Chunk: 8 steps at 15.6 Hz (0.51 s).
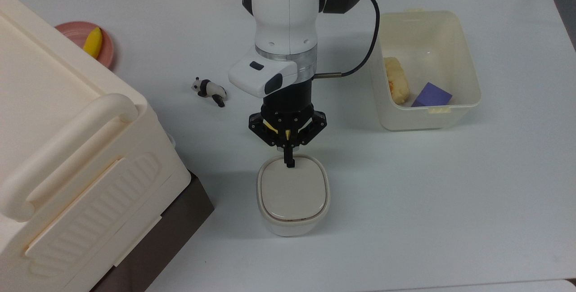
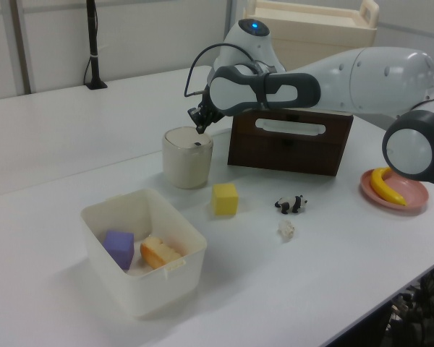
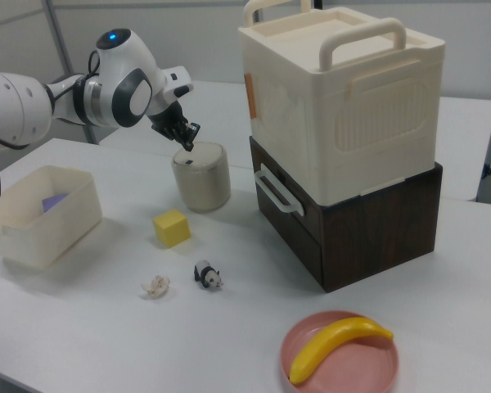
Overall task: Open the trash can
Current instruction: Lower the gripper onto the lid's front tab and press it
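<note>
Beige lid lies flat on the bin mid-desk, so nothing is opened yet. My tool, fingers pinched together and empty, hangs at the button; pressing remains.

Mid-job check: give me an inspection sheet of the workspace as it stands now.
Surface: white table, dry, uncracked.
Job's things: small cream-white plastic trash can, beige flip lid down.
Clutter: yellow foam cube; toy panda; translucent white tub holding purple block; banana on pink plate; big cream box on brown drawer unit.
Grippers: gripper shut, tip over the can's rim.
Cables: black cable along arm.
Surroundings: black pole at the table's edge, pale wall panels behind.
</note>
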{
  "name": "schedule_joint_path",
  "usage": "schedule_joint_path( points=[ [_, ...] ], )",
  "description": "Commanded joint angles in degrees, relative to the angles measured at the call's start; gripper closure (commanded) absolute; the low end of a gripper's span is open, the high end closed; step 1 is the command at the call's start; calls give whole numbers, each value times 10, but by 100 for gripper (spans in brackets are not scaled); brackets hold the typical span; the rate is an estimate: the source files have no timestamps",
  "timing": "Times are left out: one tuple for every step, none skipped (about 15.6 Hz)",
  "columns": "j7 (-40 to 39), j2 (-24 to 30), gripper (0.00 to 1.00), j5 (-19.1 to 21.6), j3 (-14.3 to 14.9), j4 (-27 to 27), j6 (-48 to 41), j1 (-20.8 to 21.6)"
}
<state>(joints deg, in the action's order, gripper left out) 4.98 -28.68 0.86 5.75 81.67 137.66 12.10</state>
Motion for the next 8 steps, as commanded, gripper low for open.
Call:
schedule_joint_path(
  points=[
    [-14,-8,100,-2,0,-10,13,1],
    [-15,-10,100,-2,0,-9,12,1],
    [-16,-14,100,-3,0,-9,12,1],
    [-16,-16,100,-4,0,-7,12,1],
    [-20,-16,100,-4,0,-6,12,1],
    [-24,-17,100,-4,0,-2,12,1],
    [-29,-20,99,-4,0,2,12,1],
    [-31,-23,100,-3,0,2,12,1]
  ],
)
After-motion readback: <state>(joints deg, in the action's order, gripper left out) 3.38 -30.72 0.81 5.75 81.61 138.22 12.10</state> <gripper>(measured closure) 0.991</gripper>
